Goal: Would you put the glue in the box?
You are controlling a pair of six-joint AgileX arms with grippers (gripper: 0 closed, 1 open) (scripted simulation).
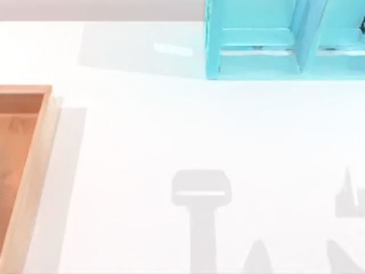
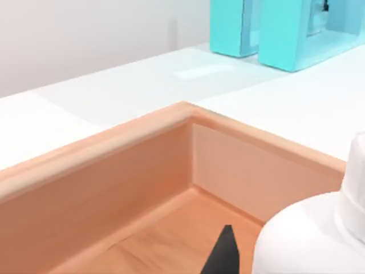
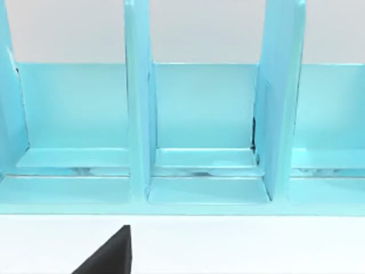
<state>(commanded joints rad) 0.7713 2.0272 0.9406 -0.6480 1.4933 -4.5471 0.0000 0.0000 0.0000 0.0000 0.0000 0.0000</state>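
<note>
Left wrist view: the glue (image 2: 311, 237) sits right under the left gripper (image 2: 223, 254), over the floor inside the box (image 2: 171, 117). Whether the fingers grip it or have let go, I can't tell. Delivery looks nearly done; release and retreat may remain.

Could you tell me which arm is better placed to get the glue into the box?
Left: its wrist view shows the glue already over the box floor. The right faces the turquoise shelf.
</note>
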